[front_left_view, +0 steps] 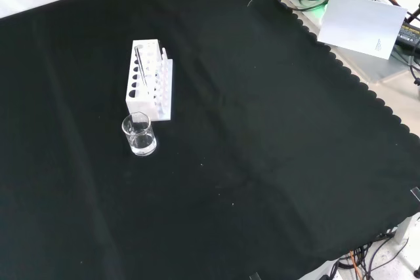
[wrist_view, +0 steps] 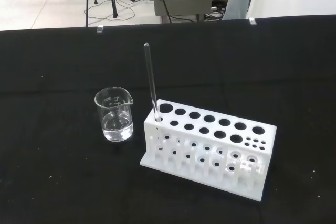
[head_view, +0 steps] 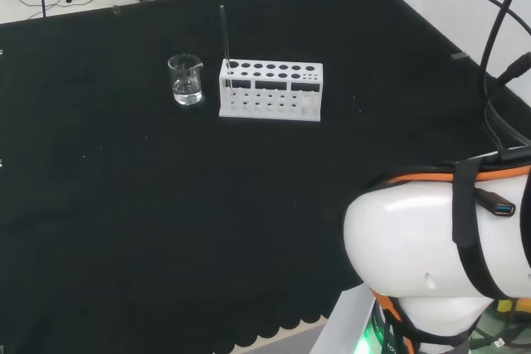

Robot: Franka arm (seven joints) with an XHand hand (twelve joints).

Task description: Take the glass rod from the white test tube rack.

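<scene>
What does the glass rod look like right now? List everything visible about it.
The glass rod is a thin, clear, straight stick with a rounded top. It stands nearly upright, leaning slightly, in a corner hole at the end of the white test tube rack nearest the beaker. Most of its length rises above the rack. Nothing else touches it.

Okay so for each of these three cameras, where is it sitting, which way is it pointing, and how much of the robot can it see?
Head view: behind and above the arm's base, looking over the black cloth bench; the arm's big white link is at lower right.
Front view: opposite side, looking down on the cloth; the arm's base sits at the top right edge.
Wrist view: at the wrist, facing the white test tube rack close up.
Shared by all: rack, upright clear glass rod in its end hole, and small clear glass beaker of clear liquid beside that end.
</scene>
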